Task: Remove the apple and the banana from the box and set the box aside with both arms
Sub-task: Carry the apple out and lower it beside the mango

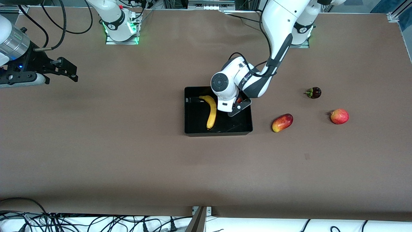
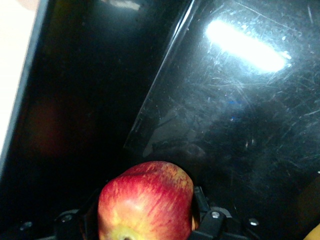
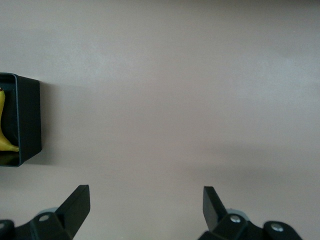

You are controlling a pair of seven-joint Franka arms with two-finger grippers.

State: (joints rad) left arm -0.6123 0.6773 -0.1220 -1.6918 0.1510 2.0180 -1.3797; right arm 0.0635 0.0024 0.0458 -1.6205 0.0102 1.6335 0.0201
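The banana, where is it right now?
The banana lies inside the black tray in the middle of the table, beside the left hand, which holds a red apple over that tray.

The banana (image 1: 210,111) lies in the box (image 1: 193,129), mango (image 1: 282,122) beside it.

The box (image 2: 240,125) is glossy black plastic, finely scratched; the apple (image 2: 146,202) has smooth, slightly shiny skin; the table (image 1: 128,161) is matt brown.
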